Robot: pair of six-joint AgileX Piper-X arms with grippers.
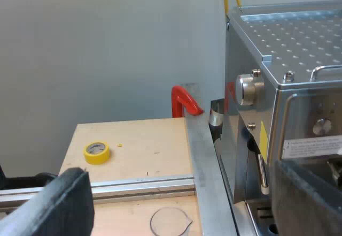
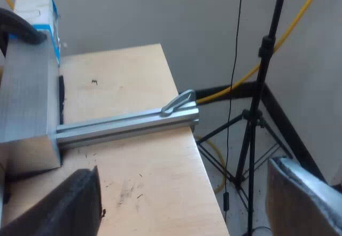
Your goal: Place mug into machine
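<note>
Left wrist view: my left gripper (image 1: 179,196) is spread wide with nothing between its fingers, hovering over the wooden worktop (image 1: 139,142). Taking twelve o'clock as straight ahead of the gripper, the machine (image 1: 278,59) stands at about two o'clock. Its perforated metal top runs lengthwise away from me toward twelve. Its front, with the wand (image 1: 262,172) and the tray (image 1: 261,214), faces back toward six o'clock, just beside one of my fingers. A round knob (image 1: 247,89) sticks out near its top corner. A glass (image 1: 170,222) stands upright on the worktop close under the gripper, its spout turned toward the machine. A metal rail (image 1: 141,185) crosses the worktop just beyond the glass. A roll of yellow tape (image 1: 96,152) lies flat at about eleven o'clock, and a red clamp (image 1: 184,103) stands at the worktop's far edge at twelve.

In the right wrist view, my right gripper (image 2: 184,193) is likewise released and empty over the worktop. A rail lies across ahead of it, long axis running roughly nine to three, with a metal clip (image 2: 179,102) at the end by the worktop's edge. A grey block (image 2: 26,102) meets the rail's other end at ten o'clock, with a blue and white box (image 2: 36,6) at its far end. A tripod (image 2: 256,123) stands on the floor at two o'clock, beyond the edge.
</note>
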